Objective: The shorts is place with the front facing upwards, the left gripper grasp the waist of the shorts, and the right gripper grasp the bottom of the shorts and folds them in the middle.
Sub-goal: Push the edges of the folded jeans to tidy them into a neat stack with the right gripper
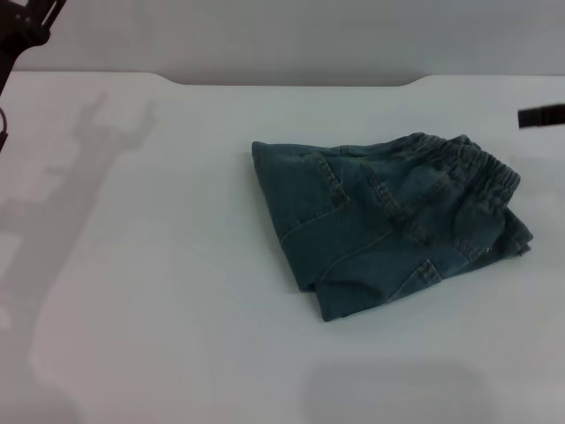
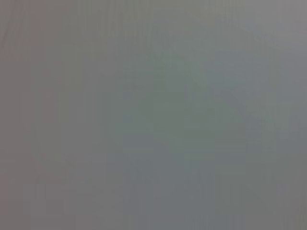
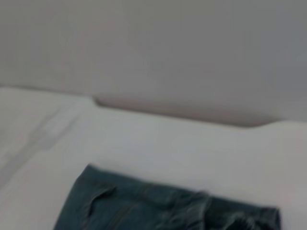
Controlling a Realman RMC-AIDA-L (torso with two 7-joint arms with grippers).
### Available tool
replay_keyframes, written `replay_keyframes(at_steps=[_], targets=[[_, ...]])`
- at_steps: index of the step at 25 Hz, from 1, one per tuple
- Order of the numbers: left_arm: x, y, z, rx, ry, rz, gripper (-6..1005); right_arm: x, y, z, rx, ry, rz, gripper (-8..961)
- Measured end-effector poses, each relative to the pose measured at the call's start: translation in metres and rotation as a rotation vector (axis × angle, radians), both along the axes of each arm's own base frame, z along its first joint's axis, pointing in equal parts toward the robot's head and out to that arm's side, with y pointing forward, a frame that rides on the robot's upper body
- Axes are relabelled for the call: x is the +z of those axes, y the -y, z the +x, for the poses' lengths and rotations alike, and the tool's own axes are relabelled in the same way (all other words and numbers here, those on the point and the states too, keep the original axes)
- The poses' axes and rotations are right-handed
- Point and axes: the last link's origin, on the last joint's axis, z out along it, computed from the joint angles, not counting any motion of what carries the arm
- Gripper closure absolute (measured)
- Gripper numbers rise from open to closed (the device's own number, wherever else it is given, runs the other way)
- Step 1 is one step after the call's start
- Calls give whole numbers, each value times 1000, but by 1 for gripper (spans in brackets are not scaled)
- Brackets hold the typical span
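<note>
The shorts (image 1: 388, 221) lay already folded on the white desk (image 1: 177, 309), right of centre, so the fold looked done (the left pincer open, the right part open), leaving only pulling both arms clear

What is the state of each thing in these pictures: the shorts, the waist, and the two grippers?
shorts: folded in the middle, lying flat on the white table, held by nothing.
waist: gathered elastic band on top, at the far right side of the folded shorts.
left gripper: raised at the far left, away from the shorts.
right gripper: at the right edge, clear of the shorts.
</note>
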Motion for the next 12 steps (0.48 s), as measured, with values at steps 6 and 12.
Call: replay_keyframes(at_steps=[6, 12], targets=[[-1, -3, 3, -8, -9, -6, 170, 11, 11, -6, -49, 67, -89, 453], [1, -3, 6, -20, -12, -1, 172, 8, 17, 3, -103, 114, -142, 453]])
